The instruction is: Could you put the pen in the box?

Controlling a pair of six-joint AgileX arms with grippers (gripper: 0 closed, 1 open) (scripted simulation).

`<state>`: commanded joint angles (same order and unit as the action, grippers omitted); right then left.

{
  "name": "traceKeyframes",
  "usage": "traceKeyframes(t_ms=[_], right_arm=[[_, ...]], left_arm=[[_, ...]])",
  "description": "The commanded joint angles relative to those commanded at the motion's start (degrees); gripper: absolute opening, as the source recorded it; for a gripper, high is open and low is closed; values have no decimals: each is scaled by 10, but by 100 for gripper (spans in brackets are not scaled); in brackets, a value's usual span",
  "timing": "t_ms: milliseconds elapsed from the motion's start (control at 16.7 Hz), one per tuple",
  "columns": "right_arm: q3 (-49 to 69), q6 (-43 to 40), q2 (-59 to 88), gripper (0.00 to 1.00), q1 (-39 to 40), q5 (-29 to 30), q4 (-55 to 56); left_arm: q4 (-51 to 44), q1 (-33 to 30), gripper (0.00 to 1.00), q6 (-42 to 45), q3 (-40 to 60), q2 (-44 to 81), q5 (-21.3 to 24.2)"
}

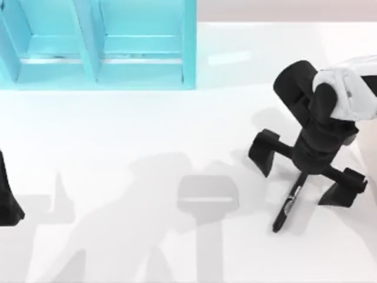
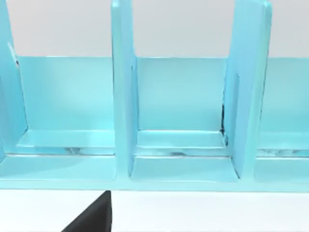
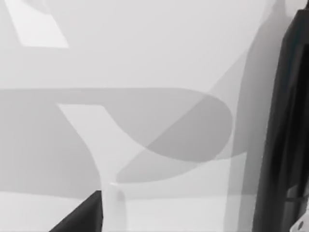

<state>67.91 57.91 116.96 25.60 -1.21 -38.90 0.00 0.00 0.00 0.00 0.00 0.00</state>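
Counted on the white table (image 1: 147,130):
One pen (image 1: 288,203), one turquoise box (image 1: 100,44) with several compartments, two arms, one wide-open right gripper (image 1: 306,174).

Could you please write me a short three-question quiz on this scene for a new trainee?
1. True or false: the slim black pen with a silver band already lies inside the turquoise compartmented box.
2. Multiple choice: the right gripper stands A) above the pen, fingers spread to either side of it; B) over the box; C) at the table's left edge.
3. Fill in: the left gripper sits at the top view's ____ edge.

Key
1. False: the pen lies on the white table, at the right, apart from the box at the far left.
2. A.
3. Left.
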Motion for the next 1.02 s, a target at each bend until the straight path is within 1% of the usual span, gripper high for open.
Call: traceKeyframes(t_ms=[300, 1020], right_arm=[[-4, 0, 4, 100, 0, 0, 7], [-4, 0, 4, 10, 0, 0, 7]], left_arm=[[0, 0, 100, 0, 0, 0, 0], [0, 0, 100, 0, 0, 0, 0]])
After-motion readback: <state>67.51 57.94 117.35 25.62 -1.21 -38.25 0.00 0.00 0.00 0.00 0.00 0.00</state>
